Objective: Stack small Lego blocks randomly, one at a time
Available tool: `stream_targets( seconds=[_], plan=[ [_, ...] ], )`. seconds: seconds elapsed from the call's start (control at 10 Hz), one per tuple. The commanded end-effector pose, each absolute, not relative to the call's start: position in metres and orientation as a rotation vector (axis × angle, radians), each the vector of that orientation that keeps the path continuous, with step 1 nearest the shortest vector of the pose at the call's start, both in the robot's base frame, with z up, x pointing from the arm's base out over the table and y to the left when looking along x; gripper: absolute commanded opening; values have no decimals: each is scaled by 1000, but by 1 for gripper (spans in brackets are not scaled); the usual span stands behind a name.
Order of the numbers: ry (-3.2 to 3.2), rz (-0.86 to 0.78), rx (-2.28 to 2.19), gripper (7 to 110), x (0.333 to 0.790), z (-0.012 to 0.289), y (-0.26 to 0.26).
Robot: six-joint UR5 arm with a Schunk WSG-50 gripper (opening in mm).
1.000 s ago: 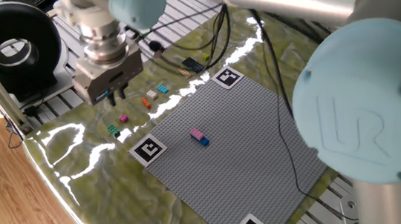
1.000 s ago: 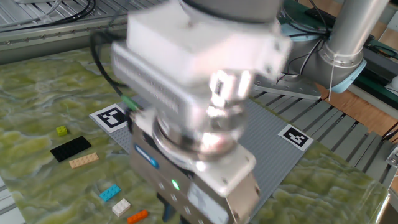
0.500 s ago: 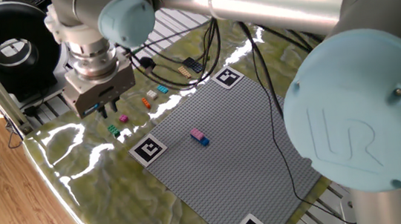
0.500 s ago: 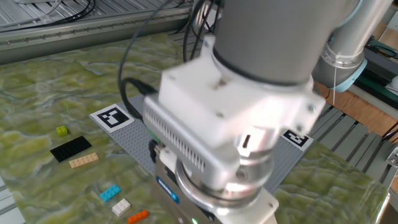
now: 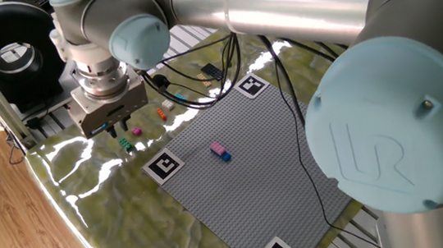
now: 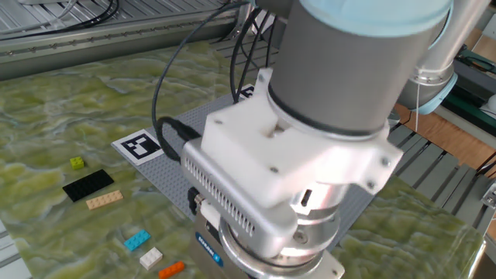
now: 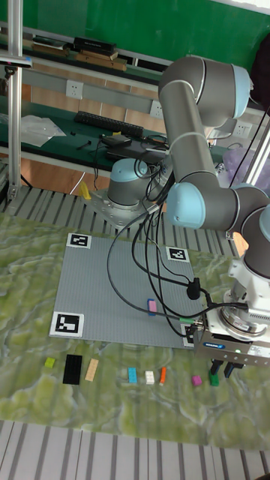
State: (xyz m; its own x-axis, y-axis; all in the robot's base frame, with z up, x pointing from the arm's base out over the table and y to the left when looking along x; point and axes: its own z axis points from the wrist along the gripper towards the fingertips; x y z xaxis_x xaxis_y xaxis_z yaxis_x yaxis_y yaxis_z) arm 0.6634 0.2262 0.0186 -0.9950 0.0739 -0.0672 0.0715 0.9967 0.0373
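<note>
the gripper (image 7: pixel 221 368) hangs low at the mat's edge, off the near right corner of the grey baseplate (image 7: pixel 112 292), its dark fingers (image 5: pixel 112 130) pointing down right over a green block (image 7: pixel 214 380). the fingers stand a little apart, but i cannot tell whether they touch the block. just beside it lies a magenta block (image 7: pixel 196 380). further along the same row sit an orange block (image 7: pixel 163 376), a white block (image 7: pixel 150 376) and a cyan block (image 7: pixel 132 375), then a tan plate (image 7: pixel 91 368), a black plate (image 7: pixel 72 368) and a lime block (image 7: pixel 49 362). on the baseplate a pink block (image 5: pixel 217 148) sits on a blue block (image 5: pixel 224 156). marker tags (image 7: pixel 67 324) mark the corners.
</note>
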Motion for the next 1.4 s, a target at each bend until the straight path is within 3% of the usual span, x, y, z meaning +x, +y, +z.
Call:
stream_targets(
  seconds=[0.0,0.7,1.0,1.3],
  plan=[
    [3061,39,124,22,666,14,222],
    [3131,-34,66,22,644,12,218],
    [3146,16,-54,22,640,12,226],
    [3125,18,6,22,653,-10,231]
  ],
)
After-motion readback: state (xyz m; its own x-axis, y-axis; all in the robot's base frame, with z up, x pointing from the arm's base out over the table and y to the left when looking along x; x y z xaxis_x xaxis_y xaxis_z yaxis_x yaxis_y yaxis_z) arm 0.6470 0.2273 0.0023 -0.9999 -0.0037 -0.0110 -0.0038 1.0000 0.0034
